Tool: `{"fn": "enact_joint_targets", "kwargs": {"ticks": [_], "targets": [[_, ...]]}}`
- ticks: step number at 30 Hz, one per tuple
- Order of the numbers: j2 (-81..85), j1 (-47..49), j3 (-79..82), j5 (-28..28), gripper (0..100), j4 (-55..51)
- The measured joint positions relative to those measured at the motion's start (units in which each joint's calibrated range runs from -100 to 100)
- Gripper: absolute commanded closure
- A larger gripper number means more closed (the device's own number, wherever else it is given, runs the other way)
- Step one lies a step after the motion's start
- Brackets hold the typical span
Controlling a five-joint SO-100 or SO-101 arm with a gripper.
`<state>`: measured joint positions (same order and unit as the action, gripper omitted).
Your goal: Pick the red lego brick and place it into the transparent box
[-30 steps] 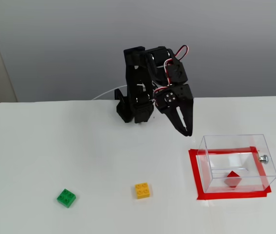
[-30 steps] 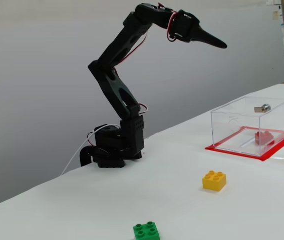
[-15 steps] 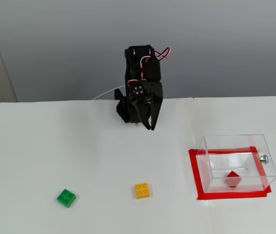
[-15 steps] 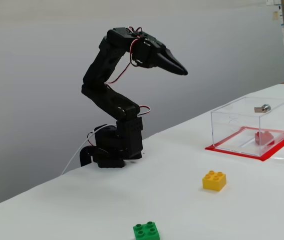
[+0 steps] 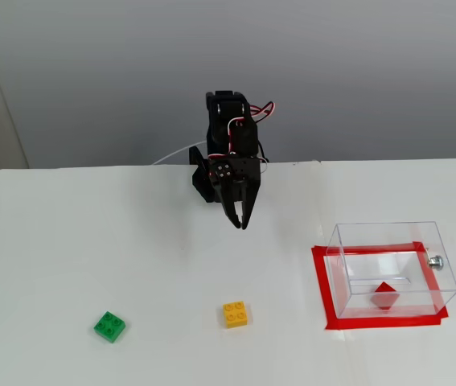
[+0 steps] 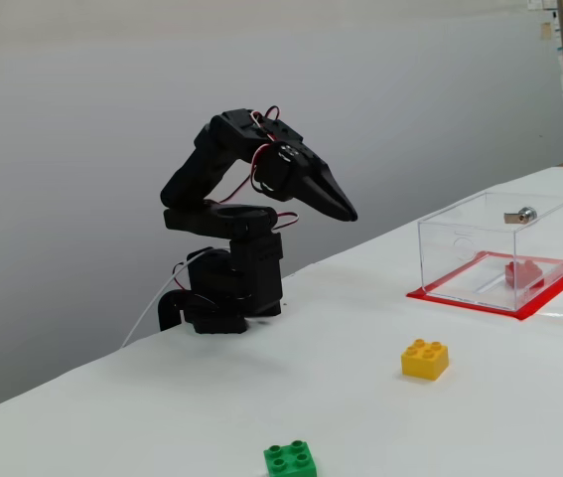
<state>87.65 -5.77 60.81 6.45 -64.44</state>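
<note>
Gripper (image 5: 243,223) empty, jaws nearly together, hanging tip-down close to the arm's base, above bare counter (image 5: 91,241); the red lego brick (image 5: 384,294) already sits inside the transparent box (image 5: 392,269), well off to the gripper's right in this fixed view and clear of the fingers. Judged step: tucking the arm home, best done folding slowly, tip clear of the counter and away from the box. No brand, label or writing legible anywhere.

Two fixed cameras — one high, one low

One fixed view looks down across the table (image 5: 67,241) toward the arm (image 5: 229,161) and back wall; the other sits low, side-on, nearer — both share arm, bricks and transparent box (image 6: 496,248).
</note>
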Motion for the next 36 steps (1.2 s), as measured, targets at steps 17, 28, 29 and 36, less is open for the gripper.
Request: {"fn": "enact_joint_targets", "kwargs": {"ticks": [17,28,29,36], "targets": [[11.5,0.0,32.7,-1.5,98,16.2],[11.6,0.0,37.0,-6.6,98,18.5],[11.6,0.0,37.3,-6.6,98,18.5],[11.6,0.0,37.1,-9.1,98,9.1]]}}
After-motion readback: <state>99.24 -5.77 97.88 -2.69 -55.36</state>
